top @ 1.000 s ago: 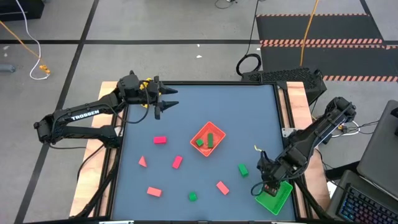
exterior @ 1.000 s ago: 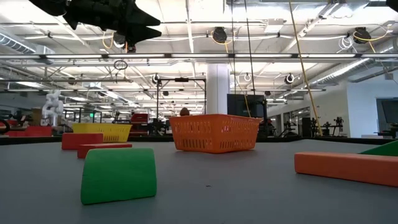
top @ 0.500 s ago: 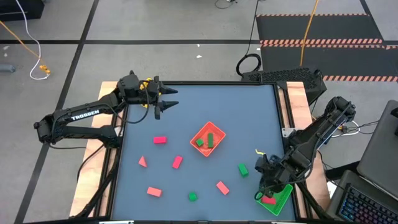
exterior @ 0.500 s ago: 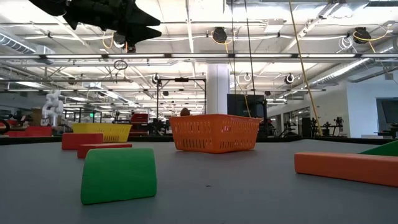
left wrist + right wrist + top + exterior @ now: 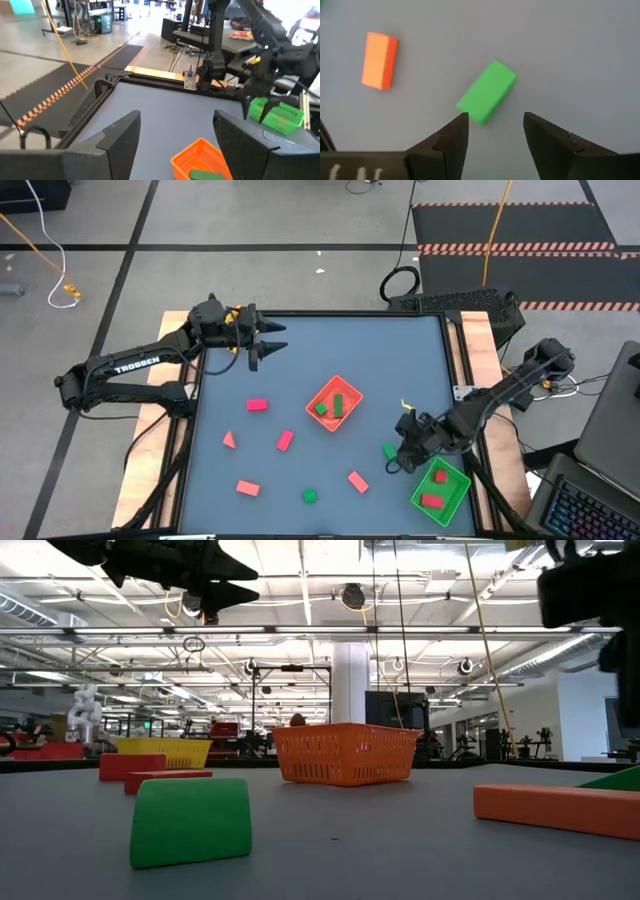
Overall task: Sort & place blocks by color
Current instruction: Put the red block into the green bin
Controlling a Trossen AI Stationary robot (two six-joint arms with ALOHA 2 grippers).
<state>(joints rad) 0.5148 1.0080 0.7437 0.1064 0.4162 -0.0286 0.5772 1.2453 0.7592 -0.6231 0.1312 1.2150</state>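
Red and green blocks lie scattered on the dark table. My right gripper (image 5: 398, 458) hangs open just above a green brick (image 5: 486, 91), which lies flat on the table (image 5: 300, 360) near the right side; the fingers touch nothing. A red brick (image 5: 379, 60) lies flat beside it. The orange tray (image 5: 333, 403) at the table's middle holds two green blocks. The green tray (image 5: 452, 500) at the near right corner holds two red blocks (image 5: 432, 501). My left gripper (image 5: 268, 342) waits open, raised over the far left corner.
More red blocks (image 5: 257, 405) (image 5: 285, 440) (image 5: 247, 487) and a red wedge (image 5: 230, 440) lie on the left half, and a green cube (image 5: 310, 496) sits near the front edge. A yellow tray (image 5: 165, 750) shows far off in the low view. The far edge of the table is bare.
My right gripper has left its place over the green tray. It has gone toward the table's left and far edges and down, tipping more steeply downward, and now hangs over the green brick. Two red blocks now lie uncovered in the green tray.
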